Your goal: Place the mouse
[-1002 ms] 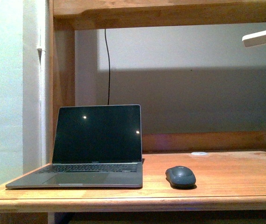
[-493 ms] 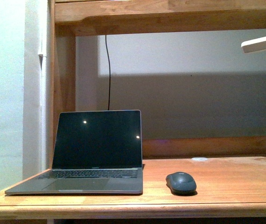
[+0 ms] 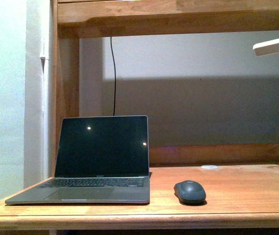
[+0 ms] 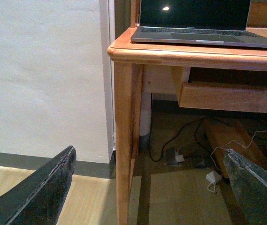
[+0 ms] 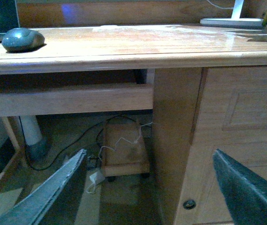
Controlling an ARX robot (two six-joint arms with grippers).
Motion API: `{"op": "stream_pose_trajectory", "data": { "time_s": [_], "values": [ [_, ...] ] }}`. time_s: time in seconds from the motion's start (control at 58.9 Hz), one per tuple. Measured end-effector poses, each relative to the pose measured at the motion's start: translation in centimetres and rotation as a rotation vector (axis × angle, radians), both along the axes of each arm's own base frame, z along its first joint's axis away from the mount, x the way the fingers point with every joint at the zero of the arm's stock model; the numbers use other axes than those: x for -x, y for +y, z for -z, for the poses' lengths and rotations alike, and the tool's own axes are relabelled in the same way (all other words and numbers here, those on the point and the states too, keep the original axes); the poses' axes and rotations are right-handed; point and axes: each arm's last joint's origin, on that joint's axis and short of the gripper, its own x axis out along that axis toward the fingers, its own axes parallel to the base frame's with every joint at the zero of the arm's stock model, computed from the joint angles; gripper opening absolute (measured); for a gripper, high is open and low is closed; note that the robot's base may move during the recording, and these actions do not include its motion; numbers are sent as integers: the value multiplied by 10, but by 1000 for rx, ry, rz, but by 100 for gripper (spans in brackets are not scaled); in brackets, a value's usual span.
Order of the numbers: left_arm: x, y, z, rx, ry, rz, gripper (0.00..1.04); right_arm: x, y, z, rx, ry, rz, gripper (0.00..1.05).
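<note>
mouse (image 3: 190,191) lying on desk (image 3: 247,188), just right of laptop (image 3: 95,161) | left gripper (image 4: 147,187) hanging released below desk | right gripper (image 5: 154,187) likewise released, grasping nothing

Mouse (image 3: 190,191) was dark grey with a tiny light logo. Laptop (image 3: 100,161) had a grey body and black screen with two white glare dots. Desk (image 3: 237,188) was orange-brown wood. Back wall (image 3: 203,98) was grey, cable (image 3: 114,73) black. Lamp (image 3: 275,45) at 2 o'clock was white. Both grippers' fingers (image 4: 39,192) (image 5: 246,187) were black.
</note>
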Motion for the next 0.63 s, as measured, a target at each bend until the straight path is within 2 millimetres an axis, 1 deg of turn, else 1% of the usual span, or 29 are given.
{"op": "stream_pose_trajectory", "data": {
  "time_s": [0.085, 0.102, 0.17, 0.628],
  "values": [
    [0, 0, 0, 0, 0, 0, 97, 0, 0, 0, 0, 0, 0, 98],
    [0, 0, 0, 0, 0, 0, 97, 0, 0, 0, 0, 0, 0, 99],
    [0, 0, 0, 0, 0, 0, 97, 0, 0, 0, 0, 0, 0, 97],
    [0, 0, 0, 0, 0, 0, 97, 0, 0, 0, 0, 0, 0, 97]
  ]
}}
